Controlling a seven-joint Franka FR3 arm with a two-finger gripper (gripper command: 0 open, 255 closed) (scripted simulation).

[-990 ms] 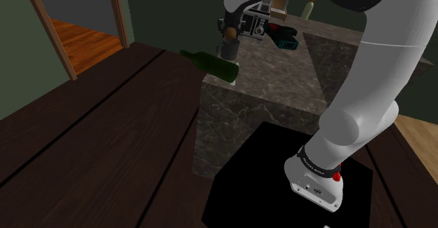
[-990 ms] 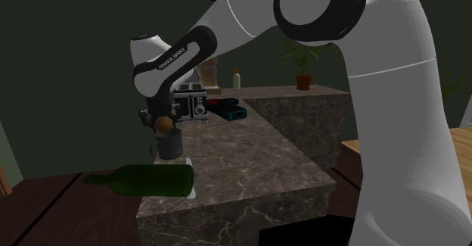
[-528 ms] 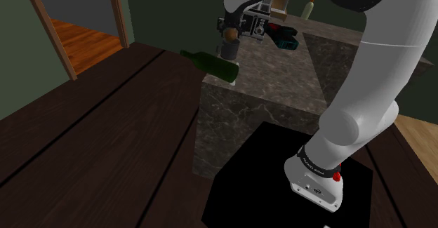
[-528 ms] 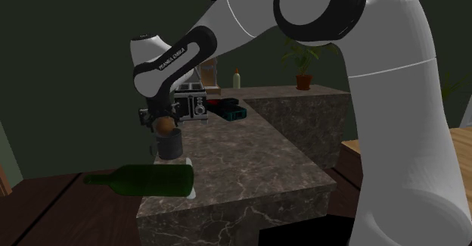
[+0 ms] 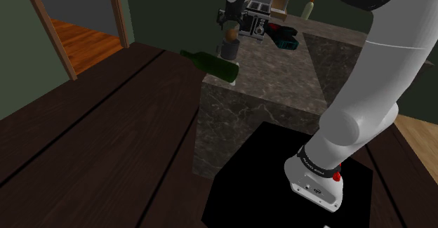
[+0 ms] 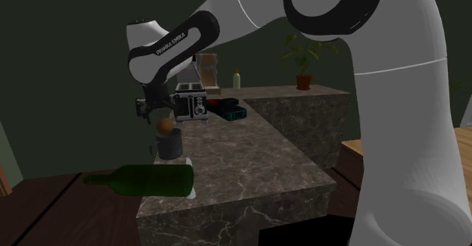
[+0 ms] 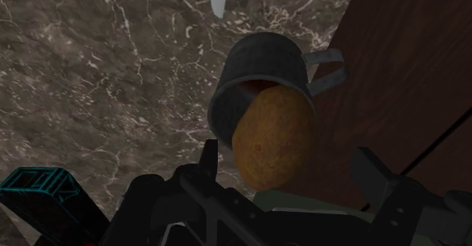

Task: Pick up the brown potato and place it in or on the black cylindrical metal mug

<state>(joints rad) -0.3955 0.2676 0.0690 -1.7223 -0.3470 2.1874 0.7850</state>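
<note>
The brown potato [image 6: 163, 123] rests in the mouth of the dark metal mug [image 6: 169, 144], with most of it sticking out above the rim. The mug stands near the corner of the marble counter [image 6: 249, 161]. My black gripper [image 6: 156, 110] hangs just above the potato, open. In the wrist view the potato [image 7: 272, 135] lies over the mug's opening [image 7: 261, 74], and the fingers [image 7: 376, 170] stand apart on either side of it without clasping it. From the shoulder view, the gripper [image 5: 227, 19], potato [image 5: 229, 32] and mug [image 5: 229, 50] line up one above the other.
A green bottle [image 6: 144, 180] lies on its side at the counter's corner, just in front of the mug, overhanging the edge. Behind the mug stand a silver appliance [image 6: 193, 104], a teal-edged box [image 6: 231, 113] and a potted plant [image 6: 304, 64]. Dark wood planks [image 5: 91, 135] spread below.
The fingers have opened and let go of the potato, which stays on the mug's mouth. The hand has risen a little above it.
</note>
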